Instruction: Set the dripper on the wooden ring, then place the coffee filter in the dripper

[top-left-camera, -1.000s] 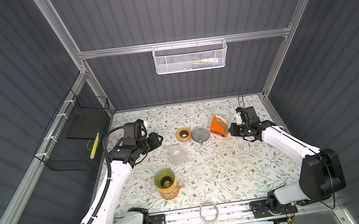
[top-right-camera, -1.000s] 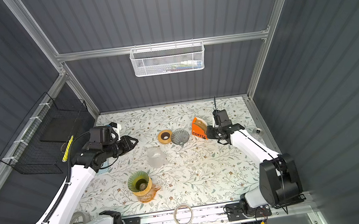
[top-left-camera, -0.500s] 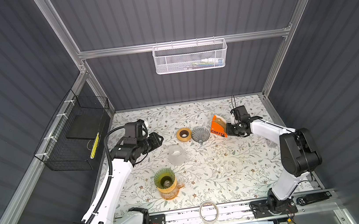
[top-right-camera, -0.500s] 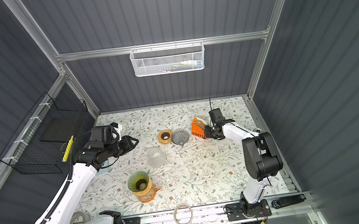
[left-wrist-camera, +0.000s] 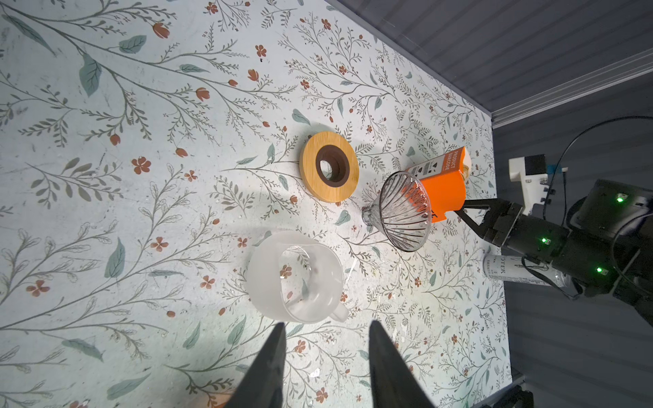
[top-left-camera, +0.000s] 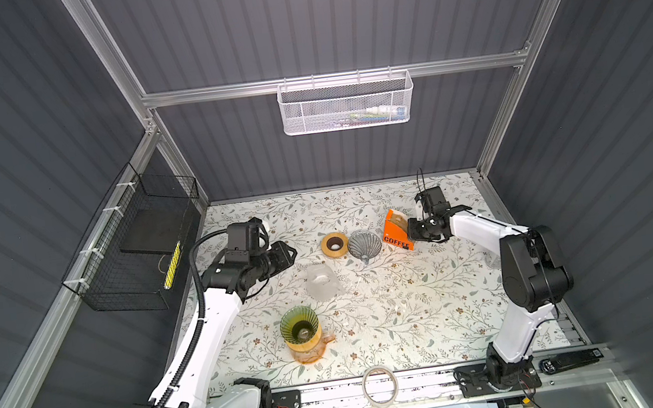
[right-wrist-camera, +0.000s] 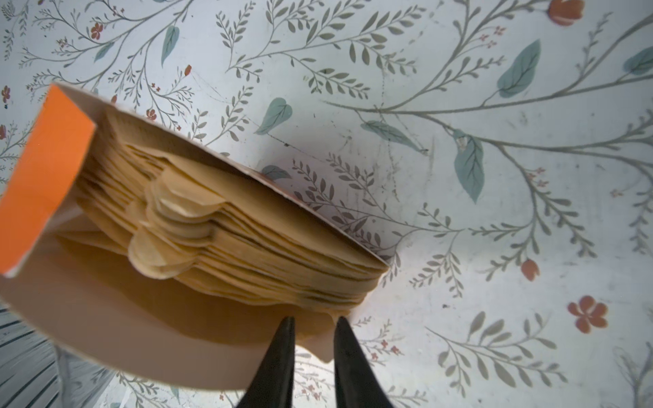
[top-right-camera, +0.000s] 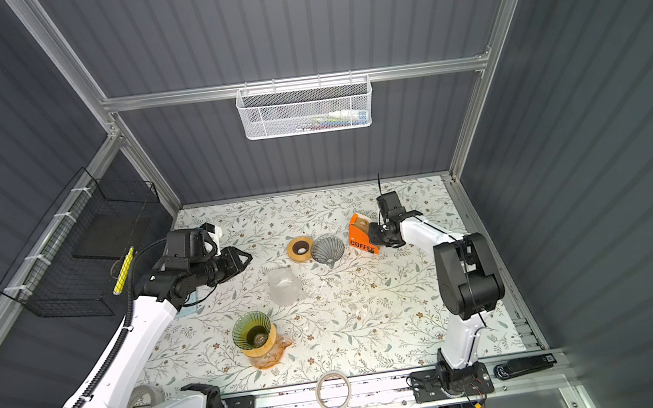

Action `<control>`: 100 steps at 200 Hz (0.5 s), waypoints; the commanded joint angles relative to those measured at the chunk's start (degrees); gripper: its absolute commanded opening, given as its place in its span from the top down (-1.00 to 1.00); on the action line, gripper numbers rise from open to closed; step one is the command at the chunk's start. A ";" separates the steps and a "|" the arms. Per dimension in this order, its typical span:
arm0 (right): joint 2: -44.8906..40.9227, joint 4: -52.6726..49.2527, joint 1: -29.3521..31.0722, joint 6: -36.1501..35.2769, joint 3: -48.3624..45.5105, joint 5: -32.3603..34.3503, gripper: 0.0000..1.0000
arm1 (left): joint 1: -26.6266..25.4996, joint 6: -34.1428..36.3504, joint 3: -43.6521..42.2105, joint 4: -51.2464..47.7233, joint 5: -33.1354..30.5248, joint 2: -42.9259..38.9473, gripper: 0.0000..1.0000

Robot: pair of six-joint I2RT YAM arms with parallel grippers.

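On table (top-left-camera: 432, 306): two drippers (top-left-camera: 364, 244) (top-left-camera: 299, 328), one box (top-left-camera: 397, 232)

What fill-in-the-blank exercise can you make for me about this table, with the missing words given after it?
1. The right gripper reaches toward the open end of the ____ filter box.
2. The clear glass dripper lies on its ____ beside the wooden ring.
3. The left gripper is open and holds ____.

Missing words: orange; side; nothing.
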 commanded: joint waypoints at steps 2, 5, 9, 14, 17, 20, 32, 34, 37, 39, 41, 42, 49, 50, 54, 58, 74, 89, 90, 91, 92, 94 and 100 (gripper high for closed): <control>0.40 -0.90 0.00 -0.56 1.36 0.19 0.53 | 0.00 0.55 1.00 -0.84 -0.23 0.43 0.20; 0.49 -0.95 0.01 -0.56 1.45 0.13 0.52 | 0.00 0.55 0.89 -0.80 -0.21 0.47 0.20; 0.52 -0.99 0.01 -0.56 1.52 0.06 0.52 | 0.05 0.55 0.87 -0.76 -0.17 0.51 0.20; 0.57 -0.99 0.06 -0.47 1.53 0.04 0.52 | 0.05 0.55 0.86 -0.71 -0.24 0.50 0.20; 0.55 -0.99 0.09 -0.39 1.52 -0.01 0.52 | 0.01 0.55 0.85 -0.76 -0.17 0.51 0.20; 0.53 -1.04 0.10 -0.38 1.46 -0.07 0.52 | 0.00 0.55 0.85 -0.73 -0.18 0.52 0.20; 0.69 -1.17 0.27 -0.17 1.52 -0.32 0.52 | 0.00 0.55 0.69 -0.61 -0.24 0.53 0.20; 0.69 -1.17 0.32 -0.13 1.48 -0.35 0.52 | 0.00 0.55 0.70 -0.60 -0.25 0.56 0.20; 0.65 -1.09 0.42 -0.05 1.44 -0.36 0.52 | 0.00 0.55 0.63 -0.55 -0.17 0.59 0.20; 0.68 -1.08 0.44 -0.03 1.40 -0.36 0.52 | 0.02 0.50 0.66 -0.50 -0.18 0.56 0.20; 0.65 -1.08 0.52 -0.03 1.36 -0.38 0.52 | 0.01 0.54 0.67 -0.48 -0.17 0.55 0.20; 0.63 -1.08 0.57 -0.07 1.31 -0.37 0.52 | 0.00 0.50 0.67 -0.46 -0.12 0.53 0.20; 0.66 -1.12 0.86 -0.11 1.19 -0.36 0.52 | 0.04 0.55 0.50 -0.47 -0.18 0.54 0.20; 0.63 -1.15 0.92 -0.16 1.18 -0.36 0.52 | 0.02 0.55 0.50 -0.46 -0.17 0.53 0.20; 0.75 -1.17 1.12 -0.24 1.13 -0.29 0.52 | 0.00 0.55 0.50 -0.51 -0.18 0.57 0.20; 0.70 -1.29 1.32 -0.37 1.17 -0.07 0.52 | 0.01 0.55 0.42 -0.45 -0.19 0.53 0.20; 1.01 -1.77 1.99 -0.47 1.25 0.52 0.52 | 0.00 0.72 0.17 -0.59 -0.22 0.43 0.19; 1.04 -1.86 2.51 -0.30 1.20 0.69 0.52 | 0.02 0.81 0.03 -0.54 -0.35 0.30 0.19; 1.00 -1.87 2.54 -0.30 1.23 0.70 0.52 | 0.01 0.81 0.04 -0.54 -0.38 0.23 0.19; 1.02 -1.87 2.55 -0.29 1.25 0.70 0.52 | 0.01 0.81 0.01 -0.54 -0.36 0.20 0.19; 1.03 -1.87 2.60 -0.25 1.30 0.70 0.52 | 0.05 0.81 -0.01 -0.54 -0.35 0.18 0.19; 1.04 -1.87 2.68 -0.22 1.27 0.70 0.52 | 0.01 0.79 -0.02 -0.54 -0.40 0.19 0.19; 1.04 -1.96 2.89 -0.16 1.38 0.70 0.52 | 0.01 0.81 -0.15 -0.54 -0.40 0.23 0.19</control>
